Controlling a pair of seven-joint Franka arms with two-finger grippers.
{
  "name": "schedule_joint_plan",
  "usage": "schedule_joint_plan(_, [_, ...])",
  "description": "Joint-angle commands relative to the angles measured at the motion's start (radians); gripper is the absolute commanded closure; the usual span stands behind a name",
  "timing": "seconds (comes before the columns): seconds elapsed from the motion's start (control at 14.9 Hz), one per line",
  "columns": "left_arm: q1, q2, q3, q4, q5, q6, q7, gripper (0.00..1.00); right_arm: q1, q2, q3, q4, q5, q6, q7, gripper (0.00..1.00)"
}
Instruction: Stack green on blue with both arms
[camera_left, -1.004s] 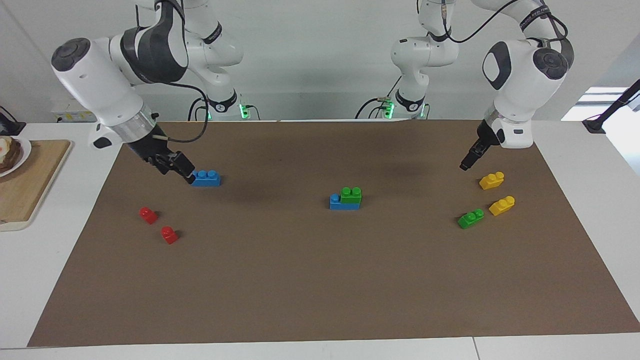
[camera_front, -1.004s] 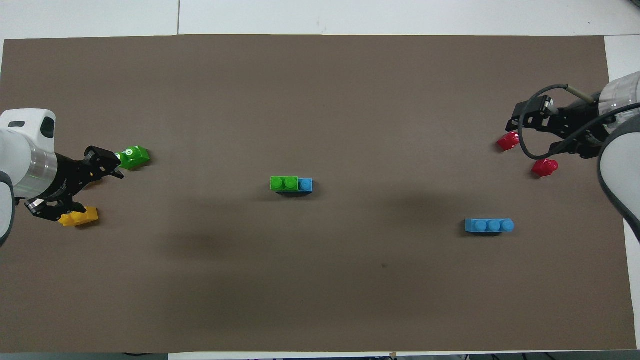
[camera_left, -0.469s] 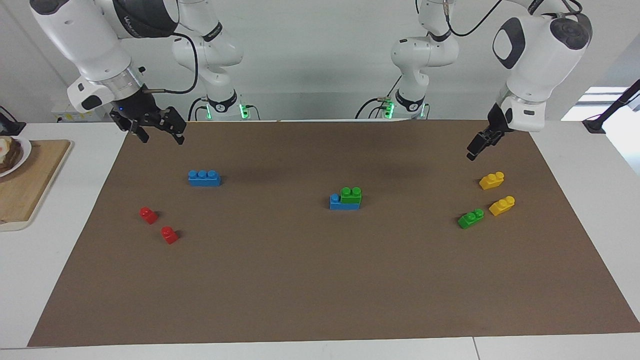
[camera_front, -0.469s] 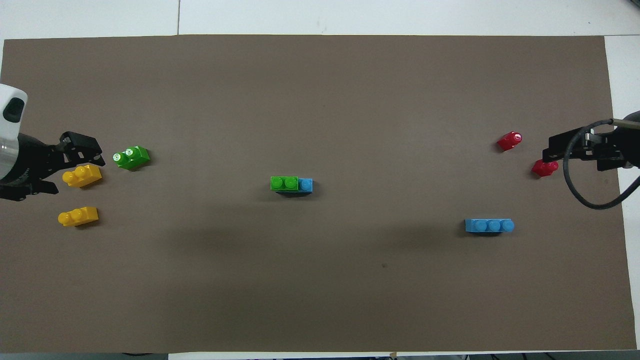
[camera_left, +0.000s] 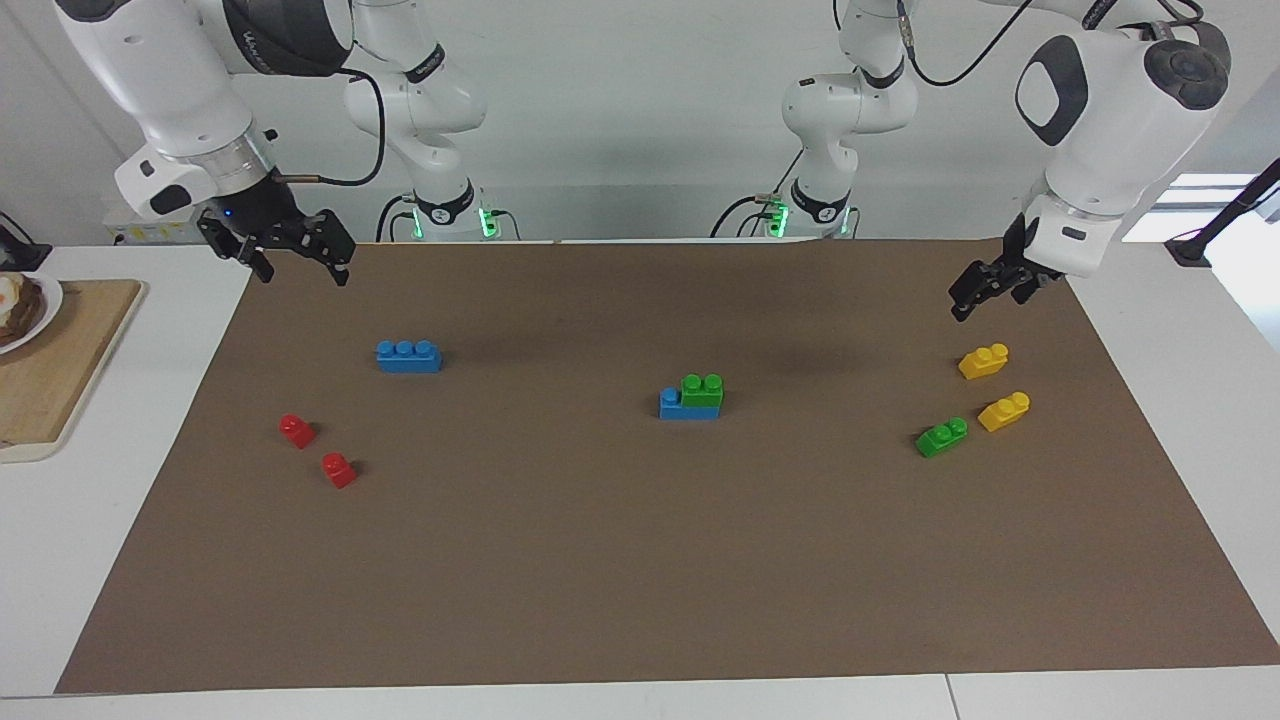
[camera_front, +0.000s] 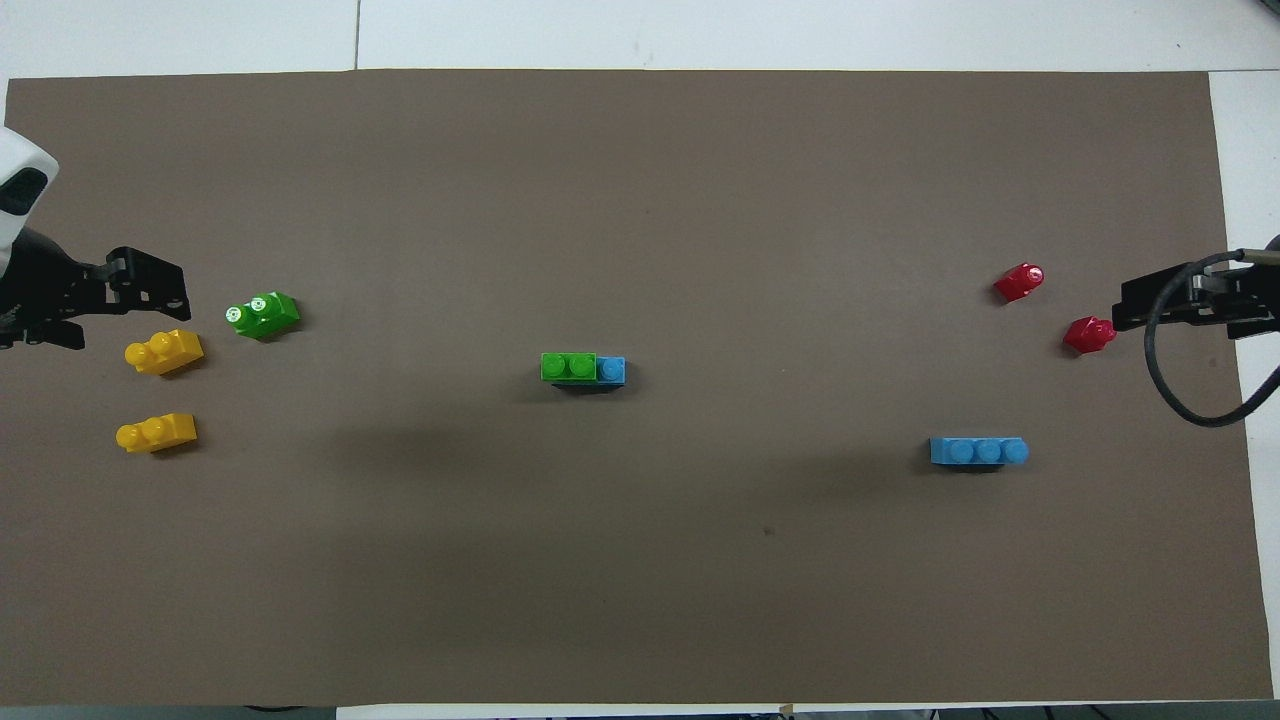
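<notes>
In the middle of the brown mat a green brick (camera_left: 702, 389) (camera_front: 567, 367) sits on a blue brick (camera_left: 672, 405) (camera_front: 611, 370), leaving one blue stud bare. A second green brick (camera_left: 941, 437) (camera_front: 262, 314) lies toward the left arm's end, beside two yellow ones. A second blue brick (camera_left: 408, 356) (camera_front: 978, 452) lies alone toward the right arm's end. My left gripper (camera_left: 985, 293) (camera_front: 132, 320) hangs open and holds nothing, over the mat close to the yellow bricks. My right gripper (camera_left: 300, 268) is open too, raised over the mat's right edge.
Two yellow bricks (camera_left: 983, 361) (camera_left: 1003, 411) lie near the loose green one. Two red single-stud bricks (camera_left: 296, 430) (camera_left: 338, 469) lie farther from the robots than the loose blue one. A wooden board (camera_left: 70, 360) with a plate (camera_left: 45, 305) lies off the mat at the right arm's end.
The right gripper has left the red bricks, risen and drawn back toward its base. The left gripper has lifted and pulled away from the yellow bricks. No brick moved.
</notes>
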Motion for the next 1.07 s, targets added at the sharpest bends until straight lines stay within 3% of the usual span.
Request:
schedule_joint_plan(0.0, [-0.003, 0.021, -0.005, 0.060, 0.004, -0.053, 0.021, 0.00, -0.020, -0.009, 0.011, -0.006, -0.020, -0.008, -0.020, 0.00])
schedule_joint_plan(0.33, [-0.002, -0.028, -0.003, -0.009, 0.003, -0.043, 0.043, 0.00, -0.029, -0.007, 0.012, -0.006, -0.034, 0.022, -0.024, 0.00])
schedule_joint_plan(1.0, [-0.005, -0.027, -0.002, -0.009, 0.004, -0.010, 0.043, 0.00, -0.038, -0.004, 0.012, 0.001, -0.034, 0.059, -0.066, 0.00])
